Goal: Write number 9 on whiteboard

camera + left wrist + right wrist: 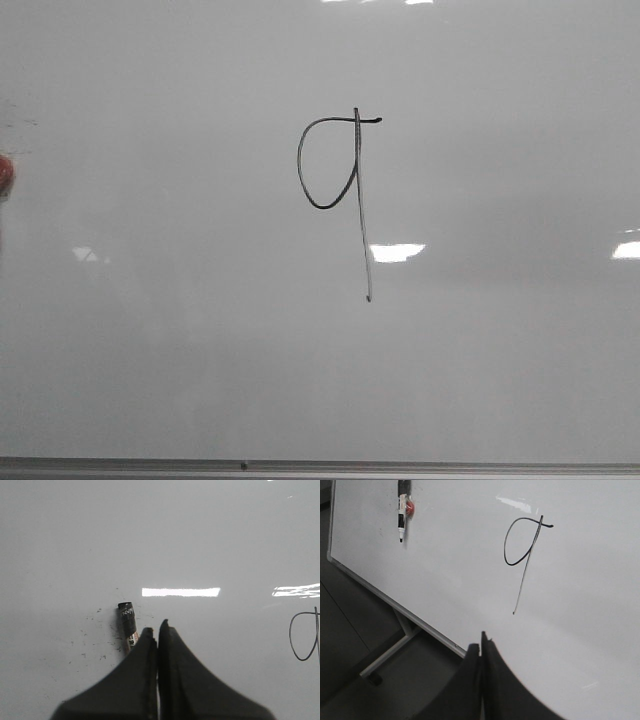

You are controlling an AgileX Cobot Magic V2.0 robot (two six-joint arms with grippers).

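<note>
A: Glossy pale grey-white whiteboard (160,350) fills the front view, thin metal rail (400,466) along its lower edge. Other items?

B: Black-and-white marker (401,515) hangs tip-down near the board's left edge, red blob (409,507) beside it.

A: Thin black hand-drawn number 9 (340,175)?

B: Mid-board, stem vertical, loop left.

A: Fingers?

B: Left gripper (158,630) pinches the marker; right gripper (482,640) pressed together, empty.

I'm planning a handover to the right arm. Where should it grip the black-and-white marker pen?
Probably mid-barrel on the black-and-white marker pen, with the jaws across its narrow width, coming from the side. Its tip end is free, and its other end is apparently in the left gripper.
</note>
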